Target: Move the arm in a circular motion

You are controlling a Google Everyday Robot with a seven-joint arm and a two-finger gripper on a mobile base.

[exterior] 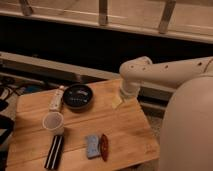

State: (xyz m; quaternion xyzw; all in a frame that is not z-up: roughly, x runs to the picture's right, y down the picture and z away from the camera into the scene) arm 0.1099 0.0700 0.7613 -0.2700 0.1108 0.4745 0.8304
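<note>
The arm [165,72] is a thick off-white tube with a row of small dark dots, reaching in from the right. Its bulbous elbow joint [134,67] bends down over the far right part of the wooden table [125,130]. The gripper [118,101] is the pale yellowish tip hanging well above the tabletop, to the right of the black bowl [78,95].
On the table stand a white bottle lying down [56,98], a paper cup [53,122], a black striped box [54,151], a blue sponge [92,145] and a red-brown object [104,146]. A railing [103,12] runs behind. The robot's body [190,130] fills the right.
</note>
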